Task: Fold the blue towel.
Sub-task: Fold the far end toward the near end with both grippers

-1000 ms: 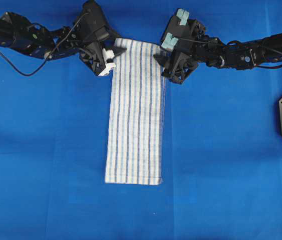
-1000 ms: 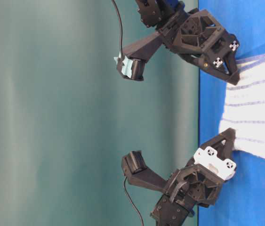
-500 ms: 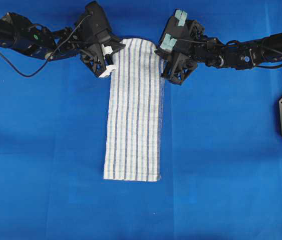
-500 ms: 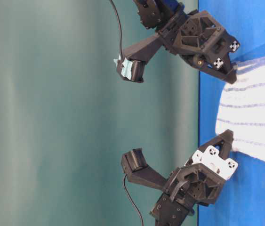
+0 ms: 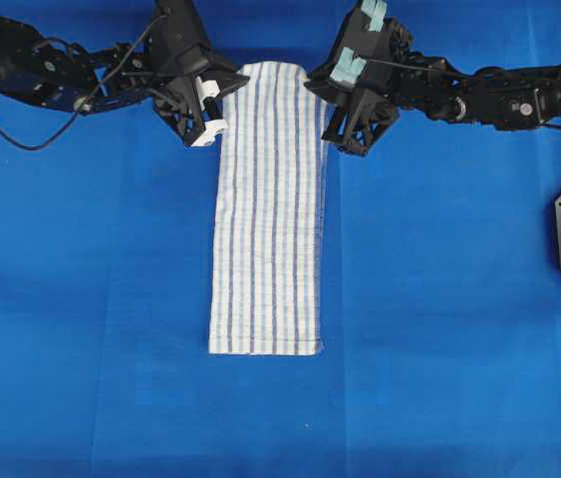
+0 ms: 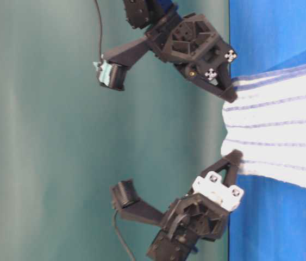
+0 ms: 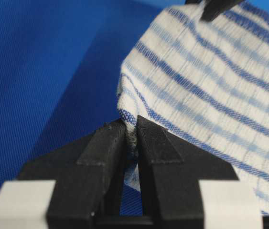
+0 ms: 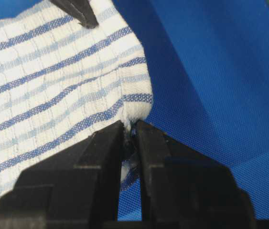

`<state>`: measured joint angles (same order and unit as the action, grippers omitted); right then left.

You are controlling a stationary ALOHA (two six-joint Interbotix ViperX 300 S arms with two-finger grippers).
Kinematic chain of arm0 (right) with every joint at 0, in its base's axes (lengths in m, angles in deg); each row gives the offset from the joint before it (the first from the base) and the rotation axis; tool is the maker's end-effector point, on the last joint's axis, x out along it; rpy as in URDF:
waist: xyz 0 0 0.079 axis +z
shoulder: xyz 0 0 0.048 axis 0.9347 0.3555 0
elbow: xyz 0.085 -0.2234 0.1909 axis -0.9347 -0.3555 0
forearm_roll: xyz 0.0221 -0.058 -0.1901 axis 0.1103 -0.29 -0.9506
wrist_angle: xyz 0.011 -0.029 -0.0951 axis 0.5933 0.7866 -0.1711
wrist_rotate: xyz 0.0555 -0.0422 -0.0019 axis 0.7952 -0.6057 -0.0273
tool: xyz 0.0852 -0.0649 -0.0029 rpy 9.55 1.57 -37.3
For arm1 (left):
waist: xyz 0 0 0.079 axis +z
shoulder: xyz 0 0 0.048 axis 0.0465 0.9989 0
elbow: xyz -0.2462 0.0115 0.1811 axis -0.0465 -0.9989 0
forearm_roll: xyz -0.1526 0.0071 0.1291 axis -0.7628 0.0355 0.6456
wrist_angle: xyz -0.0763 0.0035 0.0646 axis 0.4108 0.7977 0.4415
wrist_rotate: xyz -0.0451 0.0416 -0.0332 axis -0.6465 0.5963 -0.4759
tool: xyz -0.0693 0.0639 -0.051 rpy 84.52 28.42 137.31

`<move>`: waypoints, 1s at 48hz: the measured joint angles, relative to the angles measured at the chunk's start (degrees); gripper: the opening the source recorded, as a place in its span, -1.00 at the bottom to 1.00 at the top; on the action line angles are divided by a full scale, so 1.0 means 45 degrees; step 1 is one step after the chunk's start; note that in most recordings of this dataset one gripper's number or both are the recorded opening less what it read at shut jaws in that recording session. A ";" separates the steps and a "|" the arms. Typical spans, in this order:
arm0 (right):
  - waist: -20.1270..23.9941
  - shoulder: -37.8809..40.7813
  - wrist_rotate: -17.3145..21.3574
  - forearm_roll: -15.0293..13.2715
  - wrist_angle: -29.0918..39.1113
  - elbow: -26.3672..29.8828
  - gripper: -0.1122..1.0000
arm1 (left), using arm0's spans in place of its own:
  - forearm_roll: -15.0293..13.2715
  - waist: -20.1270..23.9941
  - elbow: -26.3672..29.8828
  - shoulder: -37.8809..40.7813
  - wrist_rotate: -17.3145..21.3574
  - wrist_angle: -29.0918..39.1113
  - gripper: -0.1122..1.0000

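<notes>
Both grippers, left (image 7: 130, 136) and right (image 8: 129, 130), have risen since earlier, jaws pinching blue towel (image 5: 272, 209) corners between them.

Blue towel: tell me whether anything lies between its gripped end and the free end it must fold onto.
Nothing visible does. The blue towel lies flat and bare along its length, only blue table covering around it.
</notes>
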<state>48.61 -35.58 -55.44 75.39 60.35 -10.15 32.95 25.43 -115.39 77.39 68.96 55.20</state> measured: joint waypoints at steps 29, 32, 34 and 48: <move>0.0918 -0.0996 0.0254 0.0176 0.0762 -0.0625 -0.79 | 0.0000 -0.1230 -0.1270 -0.1484 -0.0020 0.0039 -0.73; 0.1348 -0.1348 0.0273 0.0410 0.0781 -0.0859 -0.79 | 0.0000 -0.1641 -0.1445 -0.1816 -0.0020 0.0020 -0.73; 0.1621 -0.1543 0.0293 0.0566 0.0762 -0.0977 -0.79 | 0.0000 -0.1914 -0.1523 -0.1992 -0.0020 0.0039 -0.73; 0.3867 -0.2207 0.0430 0.1895 0.0254 -0.1543 -0.79 | -0.0020 -0.4277 -0.1777 -0.2852 -0.0215 0.0039 -0.73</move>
<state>66.01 -45.52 -53.50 83.92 61.49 -17.10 32.86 6.18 -123.39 64.56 67.99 55.38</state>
